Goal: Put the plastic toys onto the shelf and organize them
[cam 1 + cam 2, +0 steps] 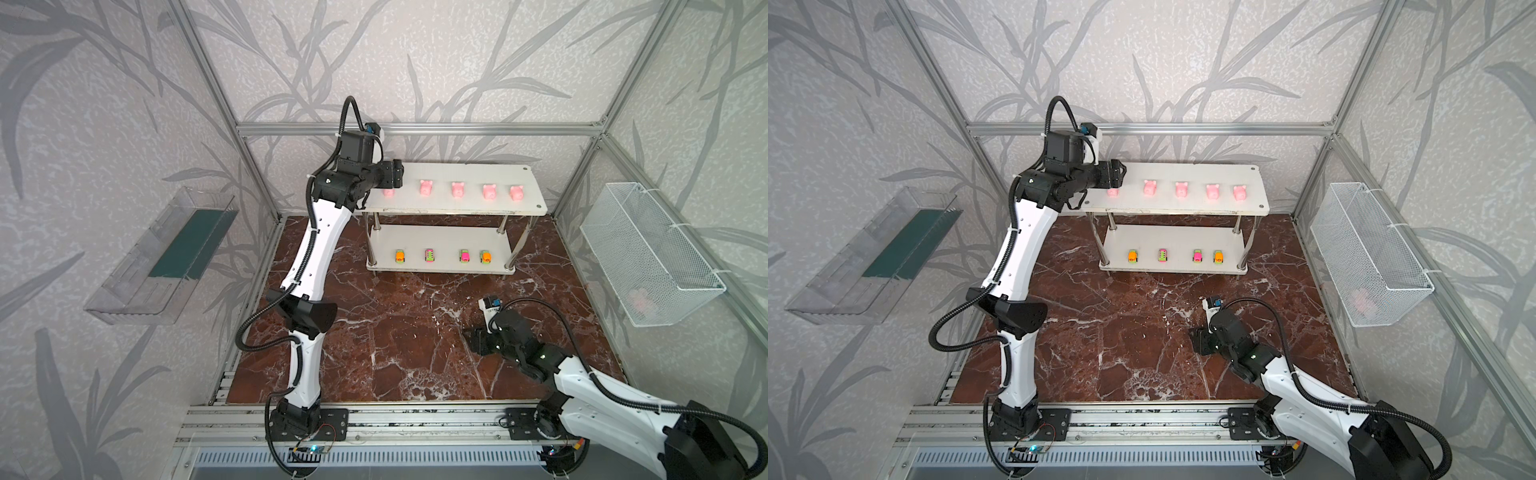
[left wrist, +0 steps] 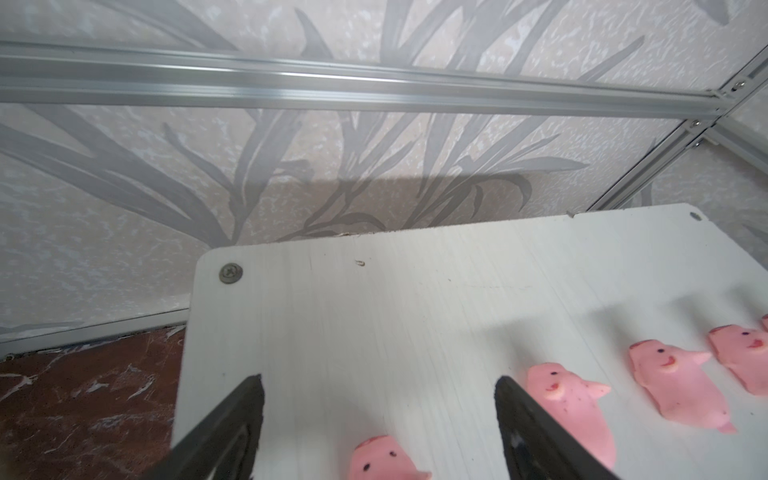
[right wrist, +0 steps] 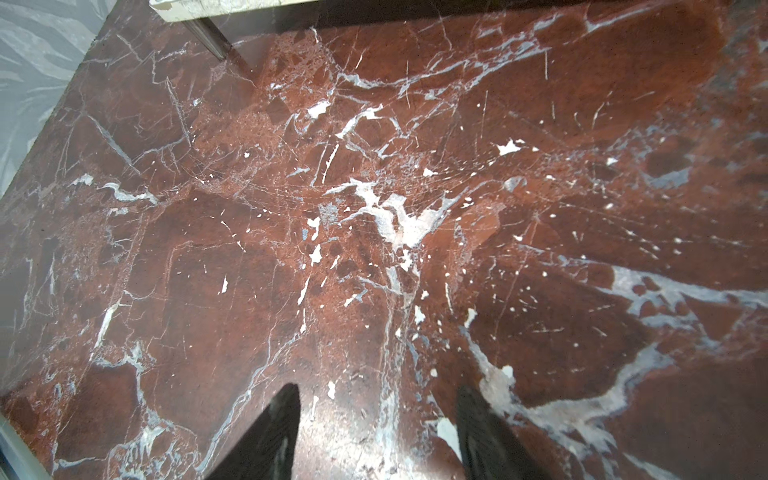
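Observation:
The white two-tier shelf (image 1: 478, 174) (image 1: 1204, 174) stands at the back of the table. Several pink pigs sit in a row on its top tier, and the leftmost pig (image 1: 388, 192) (image 2: 384, 459) lies between my left gripper's fingers. My left gripper (image 1: 400, 176) (image 2: 379, 379) hovers over that end of the shelf, open, its fingers clear of the pig. The neighbouring pig (image 2: 569, 407) lies just outside one finger. Several toy cars, among them an orange one (image 1: 400, 256), line the lower tier. My right gripper (image 1: 471, 338) (image 3: 379, 390) is open and empty, low over the marble.
The red marble tabletop (image 1: 415, 332) lies in front of the shelf. A clear plastic tray (image 1: 162, 257) hangs on the left wall. A white wire basket (image 1: 648, 257) on the right wall holds something pink (image 1: 642, 301). Aluminium frame bars run behind the shelf.

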